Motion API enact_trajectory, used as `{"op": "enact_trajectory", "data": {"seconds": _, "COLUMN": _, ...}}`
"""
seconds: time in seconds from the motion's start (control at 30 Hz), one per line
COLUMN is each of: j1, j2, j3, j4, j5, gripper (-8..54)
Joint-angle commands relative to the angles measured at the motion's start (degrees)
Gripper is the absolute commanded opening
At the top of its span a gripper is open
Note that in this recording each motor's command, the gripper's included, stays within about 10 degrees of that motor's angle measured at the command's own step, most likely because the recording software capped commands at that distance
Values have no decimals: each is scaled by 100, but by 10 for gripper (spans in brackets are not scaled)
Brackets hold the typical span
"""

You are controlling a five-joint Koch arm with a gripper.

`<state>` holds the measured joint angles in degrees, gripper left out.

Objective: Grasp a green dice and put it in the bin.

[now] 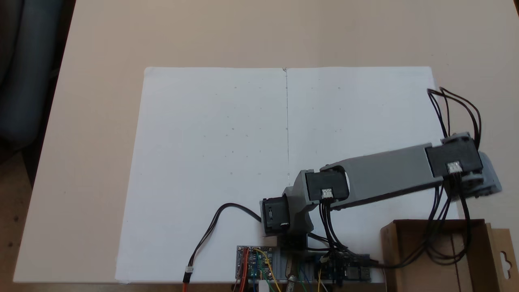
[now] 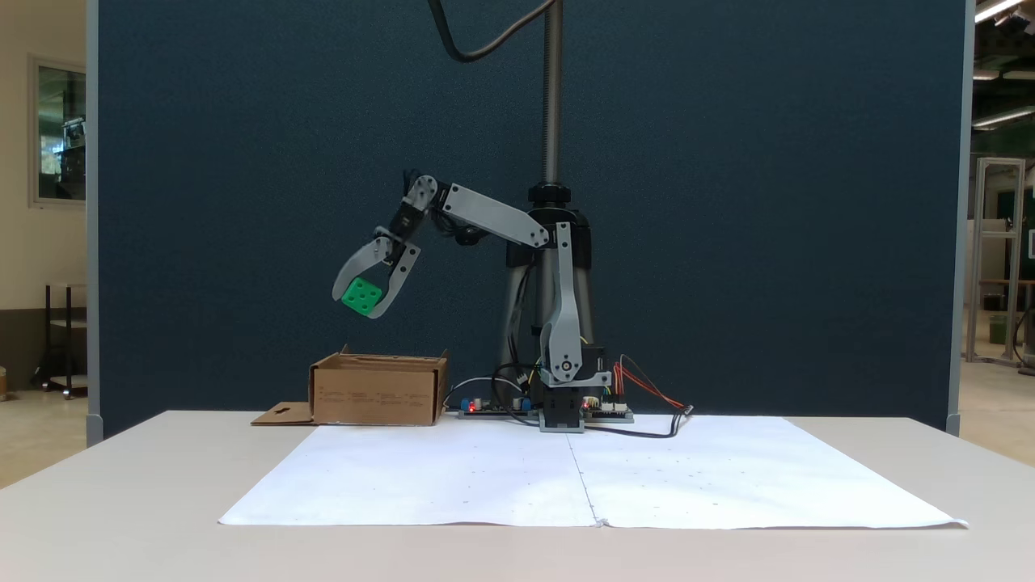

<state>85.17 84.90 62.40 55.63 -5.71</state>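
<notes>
Green dice [image 2: 361, 296] sits pinched between the two grey fingers of my arm's end effector [image 2: 365, 309], held up in the air. From the fixed view that faces the arm side-on, I see the cube tilted, with dark sunken pips showing on its near face, and the fingers closed against its sides. It hangs higher than the bin [image 2: 378, 391], well clear of the rim, in front of the bin's left part as that view shows it.

That bin is a shallow brown cardboard box standing on the pale bench [image 2: 121, 485], just beside the left edge of the arm's base and its circuit boards [image 2: 493, 406]. A cardboard flap [image 2: 283, 415] with a cut-out slot lies flat on the bench to the box's left.

From the fixed view looking down, I see the grey arm [image 1: 385, 170] reaching from its base at the bottom centre out toward the right, with black cables [image 1: 454, 117] looping from the far joint. The bin [image 1: 409, 259] shows at the bottom right corner with its slotted flap [image 1: 502, 251] at the frame's edge. The cables drape across the box's opening.

Two white paper sheets [image 1: 215, 162] lie side by side on the bench in front of the arm, meeting at a centre seam. A dark blue partition [image 2: 728, 202] stands behind the bench.
</notes>
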Motion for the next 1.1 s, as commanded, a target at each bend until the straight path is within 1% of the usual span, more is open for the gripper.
{"op": "enact_trajectory", "data": {"seconds": 0.0, "j1": 431, "j2": 255, "j3": -448, "j4": 220, "j5": -439, "gripper": 122}}
{"op": "enact_trajectory", "data": {"seconds": 0.17, "j1": 1072, "j2": -202, "j3": -694, "j4": 448, "j5": -492, "gripper": 122}}
{"op": "enact_trajectory", "data": {"seconds": 0.5, "j1": 1600, "j2": -1046, "j3": -967, "j4": 404, "j5": -668, "gripper": 123}}
{"op": "enact_trajectory", "data": {"seconds": 0.67, "j1": 1758, "j2": -1125, "j3": -984, "j4": 765, "j5": -861, "gripper": 122}}
{"op": "enact_trajectory", "data": {"seconds": 0.93, "j1": 1749, "j2": -1125, "j3": -984, "j4": 1081, "j5": -870, "gripper": 123}}
{"op": "enact_trajectory", "data": {"seconds": 0.97, "j1": 1731, "j2": -1195, "j3": -984, "j4": 1081, "j5": -870, "gripper": 250}}
{"op": "enact_trajectory", "data": {"seconds": 1.0, "j1": 1723, "j2": -1248, "j3": -984, "j4": 1099, "j5": -861, "gripper": 327}}
{"op": "enact_trajectory", "data": {"seconds": 1.03, "j1": 1723, "j2": -1257, "j3": -984, "j4": 1125, "j5": -861, "gripper": 343}}
{"op": "enact_trajectory", "data": {"seconds": 1.07, "j1": 1723, "j2": -1266, "j3": -984, "j4": 1125, "j5": -861, "gripper": 379}}
